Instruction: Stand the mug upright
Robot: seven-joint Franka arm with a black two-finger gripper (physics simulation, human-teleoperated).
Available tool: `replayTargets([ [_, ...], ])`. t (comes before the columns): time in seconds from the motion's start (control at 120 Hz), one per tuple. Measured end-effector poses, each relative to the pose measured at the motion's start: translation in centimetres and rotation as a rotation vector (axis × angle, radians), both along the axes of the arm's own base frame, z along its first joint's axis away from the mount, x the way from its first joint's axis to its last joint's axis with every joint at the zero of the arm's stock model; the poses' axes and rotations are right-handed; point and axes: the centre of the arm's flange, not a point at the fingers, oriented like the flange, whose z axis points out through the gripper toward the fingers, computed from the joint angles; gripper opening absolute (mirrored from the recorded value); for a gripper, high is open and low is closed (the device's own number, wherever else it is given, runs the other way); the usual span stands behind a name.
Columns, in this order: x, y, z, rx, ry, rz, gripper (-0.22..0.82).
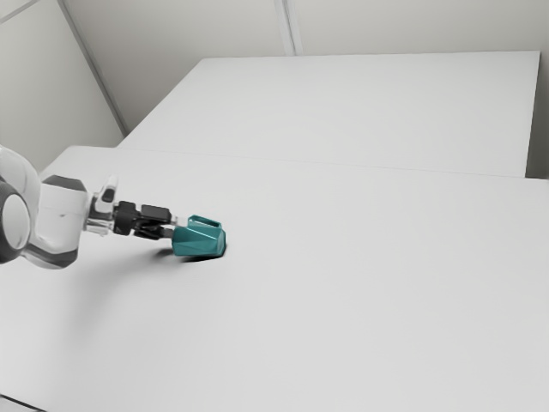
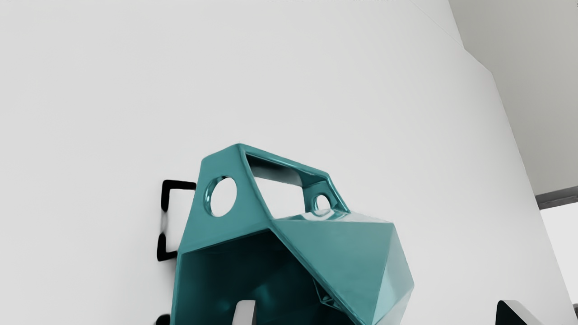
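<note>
Nearest the camera, a dark line [image 1: 21, 402] cuts the lower left corner of the exterior view; white table [image 1: 360, 292] runs back from it. Mug [image 1: 199, 241], teal, is left of center in that view, on its side, not upright: mouth [image 2: 244, 271] toward the gripper [image 1: 172, 227], base toward the exterior view's right, handle [image 2: 247, 198] up. Arm [image 1: 64, 215] comes in from the left edge. End effector is released, fingers well apart: one finger [image 2: 245, 314] lines up with the mouth, the other [image 2: 518, 316] stands outside the body. Can't tell from here whether that first one is really inside or just short of the rim. Risks, my read: if the tip is short, closing likely catches only rim and the mug squirts off. If it's in, a grip on one slanted facet could let the mug pivot under its own weight when lifted. Pushing in deeper may ram the inner wall and slide it along the table. Rotating too low could jam the base edge or drop it back over. Farther back: second white surface [image 1: 360, 112], pale wall [image 1: 412, 26] behind, top of frame.
</note>
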Motion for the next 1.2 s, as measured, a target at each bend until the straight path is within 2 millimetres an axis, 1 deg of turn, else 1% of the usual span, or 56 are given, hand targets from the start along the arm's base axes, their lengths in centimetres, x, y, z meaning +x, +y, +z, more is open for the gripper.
replayTargets([
  [0.108, 0.3, -0.3, -0.2, 0.0, -0.01, -0.008, 0.54],
  [0.183, 0.4, -0.3, -0.3, -0.001, -0.017, -0.008, 0.49],
  [0.517, 0.4, -0.6, -0.5, 0.0, -0.035, -0.019, 0.12],
  [0.725, 0.4, -0.7, -0.6, -0.011, -0.051, -0.011, -0.05],
  [0.858, 0.4, -0.8, -0.6, -0.019, -0.064, -0.008, -0.11],
  [1.017, 0.6, -1.1, -0.1, -0.033, -0.089, -0.011, -0.15],
  [1.2, 1.1, -1.9, 1.7, -0.049, -0.145, -0.022, -0.17],
])
